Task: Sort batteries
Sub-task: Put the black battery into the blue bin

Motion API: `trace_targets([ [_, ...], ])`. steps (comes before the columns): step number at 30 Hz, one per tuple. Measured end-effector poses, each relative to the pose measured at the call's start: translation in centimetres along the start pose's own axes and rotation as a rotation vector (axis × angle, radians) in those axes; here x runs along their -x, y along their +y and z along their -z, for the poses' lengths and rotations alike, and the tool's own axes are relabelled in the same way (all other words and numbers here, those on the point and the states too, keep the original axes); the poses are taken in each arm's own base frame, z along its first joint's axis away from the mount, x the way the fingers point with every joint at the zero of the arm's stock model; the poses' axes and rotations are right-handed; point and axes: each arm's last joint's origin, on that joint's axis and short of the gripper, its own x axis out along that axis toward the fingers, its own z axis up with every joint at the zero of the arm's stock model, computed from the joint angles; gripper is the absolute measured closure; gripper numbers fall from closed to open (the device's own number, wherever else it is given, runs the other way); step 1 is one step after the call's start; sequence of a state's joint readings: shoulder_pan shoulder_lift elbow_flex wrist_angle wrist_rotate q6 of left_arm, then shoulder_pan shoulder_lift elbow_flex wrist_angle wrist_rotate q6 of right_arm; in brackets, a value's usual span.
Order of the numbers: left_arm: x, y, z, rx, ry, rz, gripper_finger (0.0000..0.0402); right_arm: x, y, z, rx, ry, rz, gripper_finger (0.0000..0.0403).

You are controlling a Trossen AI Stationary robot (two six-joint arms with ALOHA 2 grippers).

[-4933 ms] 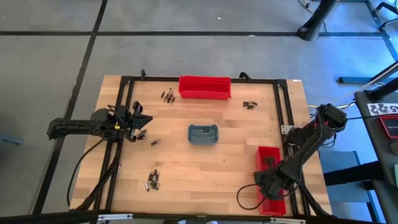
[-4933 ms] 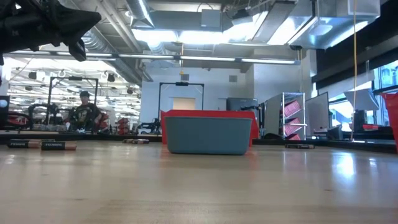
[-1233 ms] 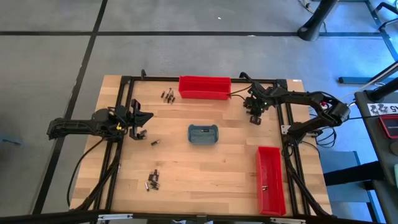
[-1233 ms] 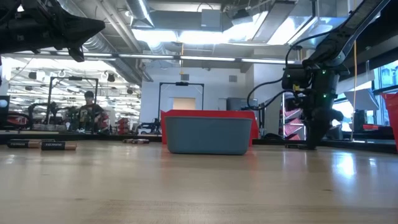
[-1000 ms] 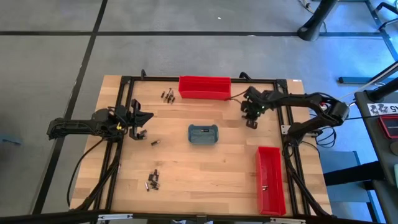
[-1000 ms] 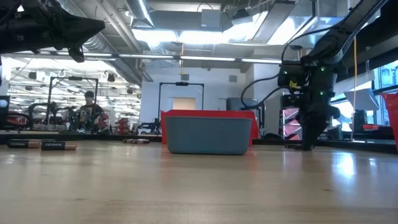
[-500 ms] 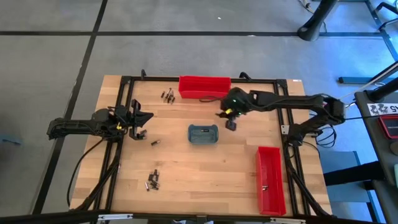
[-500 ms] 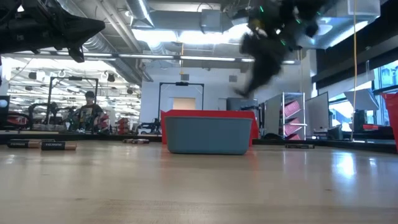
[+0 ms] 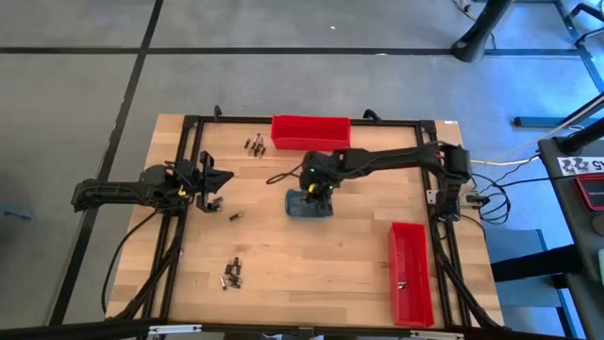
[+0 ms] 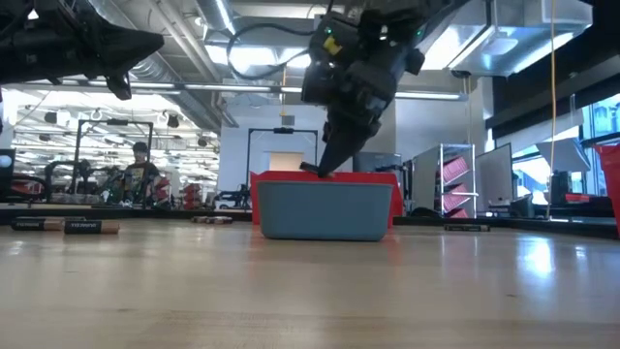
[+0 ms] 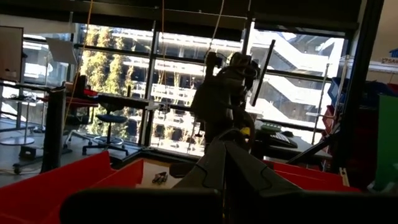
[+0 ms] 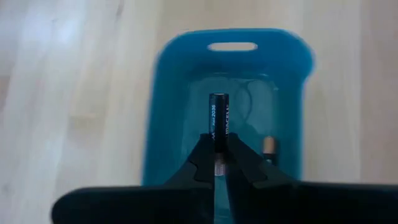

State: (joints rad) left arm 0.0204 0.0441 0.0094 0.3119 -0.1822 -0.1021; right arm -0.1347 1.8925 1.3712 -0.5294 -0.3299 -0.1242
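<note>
My right gripper [image 12: 217, 149] is shut on a dark battery [image 12: 219, 118] and hangs over the small grey-blue tray [image 12: 166, 112] in the middle of the table [image 9: 316, 192]. One battery [image 12: 268, 148] lies on the tray floor. In the low view its fingers slant down to just above the tray's rim [image 10: 318, 171]. Loose batteries lie on the wood in small groups [image 9: 255, 144], [image 9: 231, 272], and a single one [image 9: 235, 216]. My left gripper [image 9: 213, 187] waits shut above the table's left side. My right gripper pinches the battery by its near end [image 12: 217, 142] between the two fingertips. The battery runs along the fingers and sticks out past them. The fingers come from above, slanting down. The battery is lifted clear over the tray's inside.
One long red bin [image 9: 310, 132] stands at the far edge, and another [image 9: 411, 274] along the right side has a battery in it. A black frame [image 9: 189, 189] borders the table. More batteries lie at the low view's left [image 10: 68, 225] and right [image 10: 465, 228].
My right gripper has risen from the table's far right part and swept left toward the grey-blue tray, carrying the battery. It now hangs over the tray with its fingers slanting down.
</note>
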Motion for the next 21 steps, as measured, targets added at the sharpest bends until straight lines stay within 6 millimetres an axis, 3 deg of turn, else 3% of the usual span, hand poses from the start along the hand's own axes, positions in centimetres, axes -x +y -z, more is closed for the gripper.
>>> trace_targets([
  [6, 0.0, 0.0, 0.2, -0.001, 0.021, -0.002, 0.0400, -0.8, -0.1, 0.5, -0.038, 0.055, 0.030, 0.0393],
  [15, 0.0, 0.0, 0.4, -0.005, 0.039, -0.004, 0.0400, -4.2, -1.1, 2.1, -0.071, 0.164, 0.035, 0.0392],
  [21, 0.0, 0.0, 0.4, -0.005, 0.041, -0.004, 0.0400, -4.9, -1.4, 2.4, -0.076, 0.188, 0.056, 0.0374],
])
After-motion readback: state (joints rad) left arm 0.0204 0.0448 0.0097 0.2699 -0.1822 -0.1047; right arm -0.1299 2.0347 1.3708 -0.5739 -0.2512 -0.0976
